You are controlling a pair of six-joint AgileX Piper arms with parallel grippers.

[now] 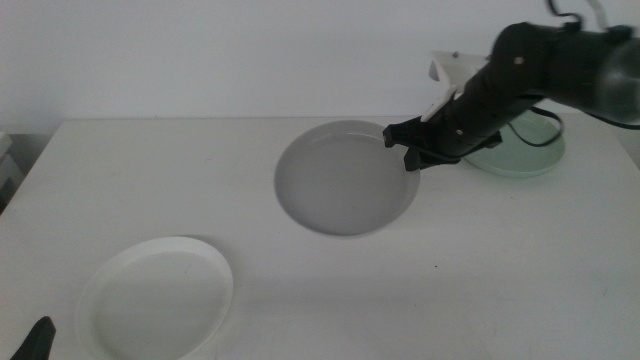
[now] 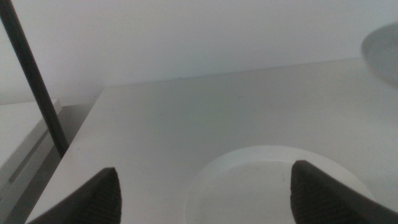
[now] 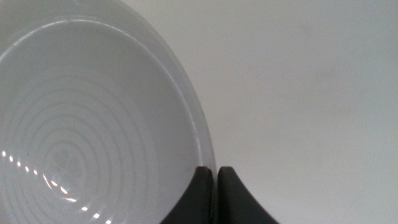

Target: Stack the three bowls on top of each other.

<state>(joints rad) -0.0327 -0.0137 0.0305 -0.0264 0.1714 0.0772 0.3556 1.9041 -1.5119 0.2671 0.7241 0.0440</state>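
Observation:
The grey bowl (image 1: 345,178) is at the middle of the table. My right gripper (image 1: 410,155) is shut on its right rim; the right wrist view shows the jaws (image 3: 216,180) pinching the rim of the grey bowl (image 3: 87,124). The pale mint green bowl (image 1: 525,158) lies at the back right, partly hidden behind the right arm. The white bowl (image 1: 158,297) lies at the front left. My left gripper (image 1: 35,340) waits at the bottom left edge, open and empty (image 2: 205,196), just in front of the white bowl (image 2: 267,180).
A white bracket sits on my right arm. A dark pole (image 2: 34,81) rises past the table's left edge. The grey bowl's edge also shows in the left wrist view (image 2: 384,53).

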